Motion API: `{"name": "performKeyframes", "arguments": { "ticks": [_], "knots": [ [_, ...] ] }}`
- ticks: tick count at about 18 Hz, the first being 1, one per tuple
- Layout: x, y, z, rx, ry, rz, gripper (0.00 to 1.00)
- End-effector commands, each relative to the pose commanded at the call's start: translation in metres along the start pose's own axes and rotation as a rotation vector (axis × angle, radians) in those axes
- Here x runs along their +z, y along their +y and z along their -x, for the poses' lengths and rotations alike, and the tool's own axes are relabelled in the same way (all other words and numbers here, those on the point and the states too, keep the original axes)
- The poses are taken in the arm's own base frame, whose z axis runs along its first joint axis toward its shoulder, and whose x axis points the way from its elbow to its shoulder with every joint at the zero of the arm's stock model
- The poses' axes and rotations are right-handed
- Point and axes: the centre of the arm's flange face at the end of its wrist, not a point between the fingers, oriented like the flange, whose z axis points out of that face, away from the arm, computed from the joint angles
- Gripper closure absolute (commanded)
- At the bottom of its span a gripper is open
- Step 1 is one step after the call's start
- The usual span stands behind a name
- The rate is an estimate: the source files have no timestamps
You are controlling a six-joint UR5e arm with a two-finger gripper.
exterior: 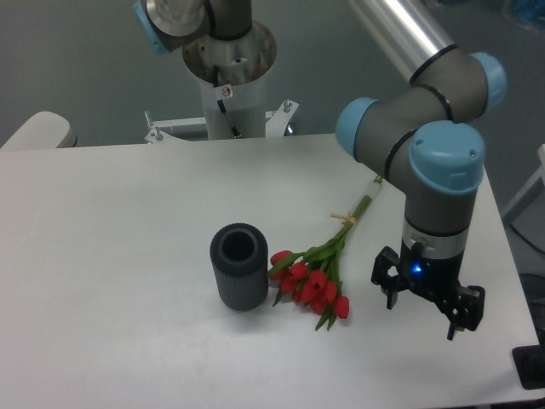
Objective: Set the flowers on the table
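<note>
In the single camera view, the flowers (313, 274) lie flat on the surface (111, 221), red heads just beside the vase (240, 267), possibly touching it, and stems running up and right toward the arm. A pale band (344, 218) ties the stems partway along. The claw (428, 298) hangs to the right of the blooms, apart from them, its fingers spread wide and holding nothing; a small blue light shows on its body.

Judged from this, the placing looks done: the bunch rests on the surface and nothing grips it. What could go wrong lies in the arm's next travel. The stem ends pass under or close behind the arm's lower joint, so a low sweep leftward could catch them and drag the bunch, or push the heads into the vase and tip it.
</note>
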Motion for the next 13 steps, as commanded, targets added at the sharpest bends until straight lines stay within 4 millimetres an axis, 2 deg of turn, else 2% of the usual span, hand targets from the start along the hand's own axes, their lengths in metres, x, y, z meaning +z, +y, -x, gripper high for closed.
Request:
{"name": "performKeyframes", "arguments": {
  "ticks": [3, 7, 13],
  "knots": [
    [-0.001, 0.0, -0.001, 0.06, 0.017, 0.005, 0.0],
    [-0.013, 0.007, -0.001, 0.136, 0.047, 0.009, 0.0],
    [-0.016, 0.005, -0.006, 0.146, 0.045, 0.016, 0.0]
  ]
}}
